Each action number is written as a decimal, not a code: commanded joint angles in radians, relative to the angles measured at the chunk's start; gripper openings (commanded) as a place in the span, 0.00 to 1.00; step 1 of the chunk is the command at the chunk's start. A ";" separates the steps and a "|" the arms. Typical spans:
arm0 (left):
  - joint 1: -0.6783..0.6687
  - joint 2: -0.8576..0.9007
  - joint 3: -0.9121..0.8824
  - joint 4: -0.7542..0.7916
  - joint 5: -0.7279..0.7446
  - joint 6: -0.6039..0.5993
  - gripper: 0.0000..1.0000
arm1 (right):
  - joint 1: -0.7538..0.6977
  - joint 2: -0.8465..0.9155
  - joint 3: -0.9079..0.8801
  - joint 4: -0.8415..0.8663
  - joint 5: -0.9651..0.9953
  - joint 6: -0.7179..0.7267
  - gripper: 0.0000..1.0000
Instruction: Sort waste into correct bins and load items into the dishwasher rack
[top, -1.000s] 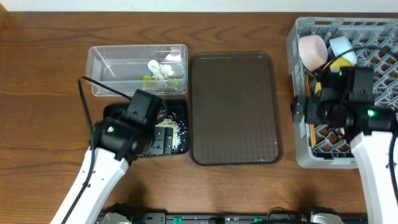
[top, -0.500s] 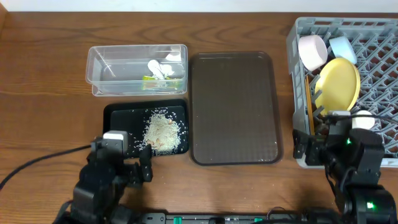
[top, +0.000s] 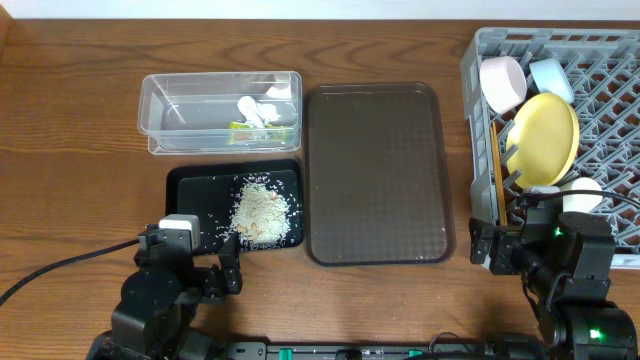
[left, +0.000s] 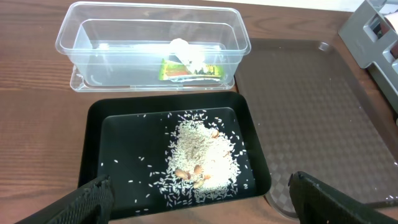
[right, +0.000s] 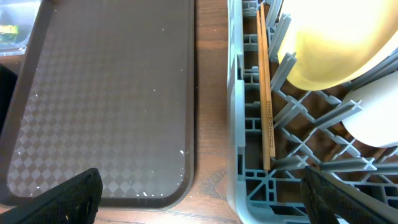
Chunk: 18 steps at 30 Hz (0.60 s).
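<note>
The grey dishwasher rack (top: 610, 60) at the right holds the pale pink bowl (top: 502, 82), light blue bowl (top: 552, 78), yellow plate (top: 545, 135), white cup (top: 581, 193) and wooden chopsticks (right: 266, 93). The clear tub (top: 170, 110) holds white tissue (top: 256, 110) and the green-and-orange wrapper (left: 189, 70). The black tray (top: 195, 190) holds rice scraps (top: 262, 210). My left gripper (left: 199, 199) is open and empty, near the tray's front edge. My right gripper (right: 199, 193) is open and empty, over the rack's front left corner.
A large brown serving tray (top: 375, 170) lies between the bins and the rack, with a few white specks on it. Both arms are held well above the table's front edge. Bare wood table (top: 70, 150) lies to the left.
Both arms pulled back from the black tray and the rack to the table's front edge one second ago. Since half a second ago they have barely shifted.
</note>
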 joint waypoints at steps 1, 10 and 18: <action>0.000 -0.004 -0.005 0.004 -0.012 -0.009 0.91 | 0.006 -0.005 -0.007 -0.001 -0.005 0.013 0.99; 0.000 -0.004 -0.005 0.004 -0.012 -0.009 0.91 | 0.006 -0.025 -0.009 -0.005 0.026 0.001 0.99; 0.000 -0.004 -0.005 0.004 -0.013 -0.009 0.91 | 0.075 -0.211 -0.141 0.226 0.064 -0.014 0.99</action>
